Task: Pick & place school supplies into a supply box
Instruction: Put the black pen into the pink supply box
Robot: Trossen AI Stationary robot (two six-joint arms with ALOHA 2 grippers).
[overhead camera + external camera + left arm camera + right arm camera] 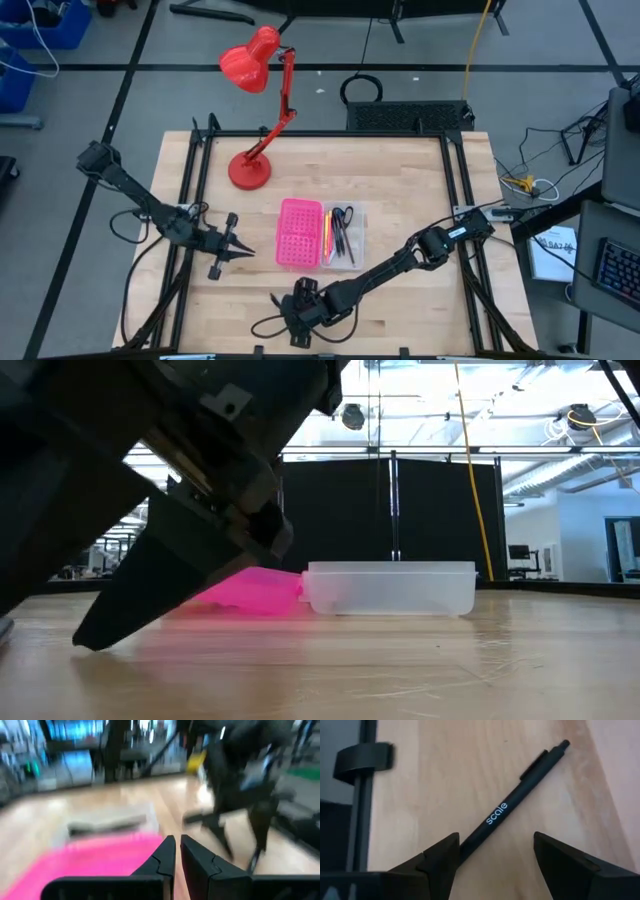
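High view: wood table (400, 190), red lamp (262, 110) at back.

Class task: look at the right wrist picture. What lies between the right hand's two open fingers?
A black pen printed "scale" lies on bare wooden table, its lower end running in between the right hand fingers. The right wrist view shows this.

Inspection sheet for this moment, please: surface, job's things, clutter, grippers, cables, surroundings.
Surface: wooden table, bare around the items.
Job's things: supply box open, pens in its clear half; black pen lying loose on the table.
Clutter: red desk lamp.
Grippers: right gripper open, low over the black pen; left gripper nearly closed, empty, beside the box's pink half.
Cables: yellow cable behind the table.
Surroundings: blue bins, floor.
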